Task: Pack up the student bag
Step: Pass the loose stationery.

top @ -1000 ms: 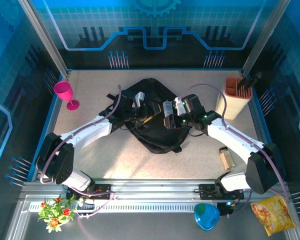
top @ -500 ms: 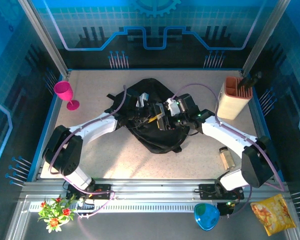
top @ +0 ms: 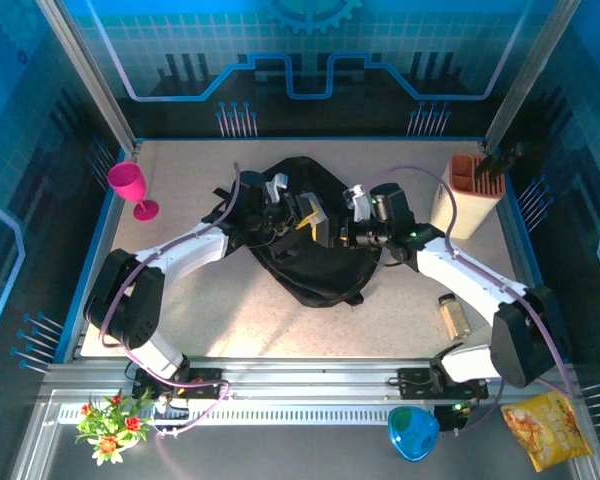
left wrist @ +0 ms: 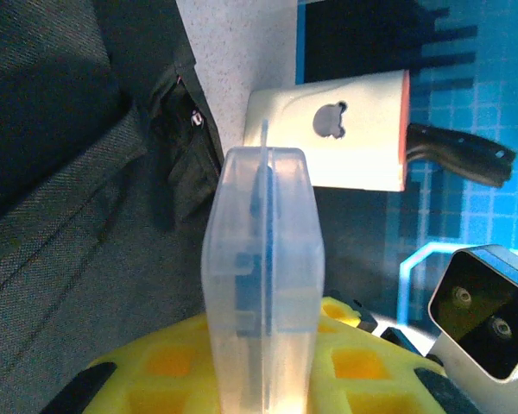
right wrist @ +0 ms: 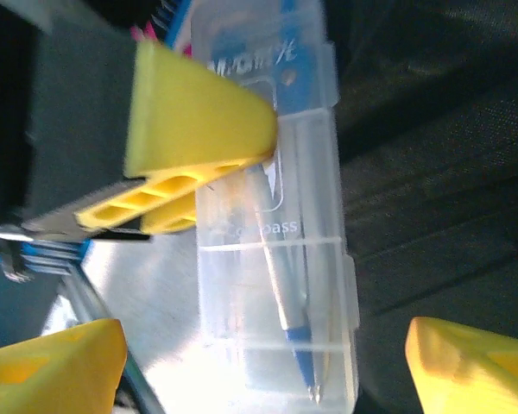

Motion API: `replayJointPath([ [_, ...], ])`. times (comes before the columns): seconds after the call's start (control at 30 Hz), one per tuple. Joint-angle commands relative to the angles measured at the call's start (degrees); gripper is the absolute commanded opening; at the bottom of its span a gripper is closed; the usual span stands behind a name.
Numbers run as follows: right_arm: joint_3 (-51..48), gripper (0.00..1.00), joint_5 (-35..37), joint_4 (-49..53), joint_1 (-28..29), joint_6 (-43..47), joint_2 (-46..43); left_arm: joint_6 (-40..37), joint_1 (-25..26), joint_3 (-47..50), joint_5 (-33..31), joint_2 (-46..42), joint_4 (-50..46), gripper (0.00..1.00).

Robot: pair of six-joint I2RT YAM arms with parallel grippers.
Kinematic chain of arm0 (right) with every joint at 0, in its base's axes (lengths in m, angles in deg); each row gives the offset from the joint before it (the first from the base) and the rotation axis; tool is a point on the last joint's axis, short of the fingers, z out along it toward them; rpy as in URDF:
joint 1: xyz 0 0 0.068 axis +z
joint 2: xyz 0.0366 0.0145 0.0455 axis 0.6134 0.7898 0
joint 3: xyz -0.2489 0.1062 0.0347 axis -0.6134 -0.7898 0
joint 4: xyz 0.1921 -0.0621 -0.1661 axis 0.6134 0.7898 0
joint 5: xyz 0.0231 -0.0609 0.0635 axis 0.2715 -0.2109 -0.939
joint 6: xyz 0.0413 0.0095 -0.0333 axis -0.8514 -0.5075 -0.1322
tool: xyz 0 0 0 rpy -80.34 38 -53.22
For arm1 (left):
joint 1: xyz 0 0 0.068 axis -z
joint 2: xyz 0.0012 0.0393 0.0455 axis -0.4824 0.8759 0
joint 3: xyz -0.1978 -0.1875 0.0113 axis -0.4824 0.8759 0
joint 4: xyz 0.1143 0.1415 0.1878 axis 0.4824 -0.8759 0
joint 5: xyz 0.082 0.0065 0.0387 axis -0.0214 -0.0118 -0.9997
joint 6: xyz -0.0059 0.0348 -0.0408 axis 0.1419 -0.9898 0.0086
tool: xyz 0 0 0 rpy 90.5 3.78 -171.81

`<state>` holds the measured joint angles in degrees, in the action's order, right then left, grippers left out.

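Grip | left gripper (left wrist: 263,371) clamped narrow on clear pen case (right wrist: 276,259), edge-up above student bag (top: 305,265) at table centre, probably for insertion | right gripper (right wrist: 268,366) jaws wide, flanking case, leaving the left sole carrier

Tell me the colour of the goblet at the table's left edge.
Magenta pink; the goblet shows best in the top external view.

Cool blue light tints the enclosure walls (top: 40,150) around an evenly bright desk (top: 280,325) with only soft shadows, while both wrist views are blurred at close range and glare whitens the clear plastic case (right wrist: 276,285).
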<state>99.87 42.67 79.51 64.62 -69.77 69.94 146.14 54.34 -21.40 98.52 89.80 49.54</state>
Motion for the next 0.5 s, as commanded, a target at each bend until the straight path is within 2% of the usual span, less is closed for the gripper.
replayJointPath([
  [0.0,-1.8,0.85,-4.4,-11.0,-1.4,-13.7,-2.0,4.0,-0.8,1.9,1.4,-3.0,8.0,0.18],
  [0.13,-4.1,0.83,-5.7,-16.0,-2.0,-21.7,-1.5,5.2,-1.1,3.2,0.4,-4.4,11.4,0.17],
  [0.3,-4.6,0.79,-6.4,-19.5,-2.1,-26.7,-0.2,7.4,-1.5,5.1,0.0,-5.7,17.1,0.16],
  [0.47,-5.9,0.68,-8.8,-30.8,-2.1,-31.4,1.0,7.8,-1.7,5.8,-0.5,-6.4,18.3,0.16],
])
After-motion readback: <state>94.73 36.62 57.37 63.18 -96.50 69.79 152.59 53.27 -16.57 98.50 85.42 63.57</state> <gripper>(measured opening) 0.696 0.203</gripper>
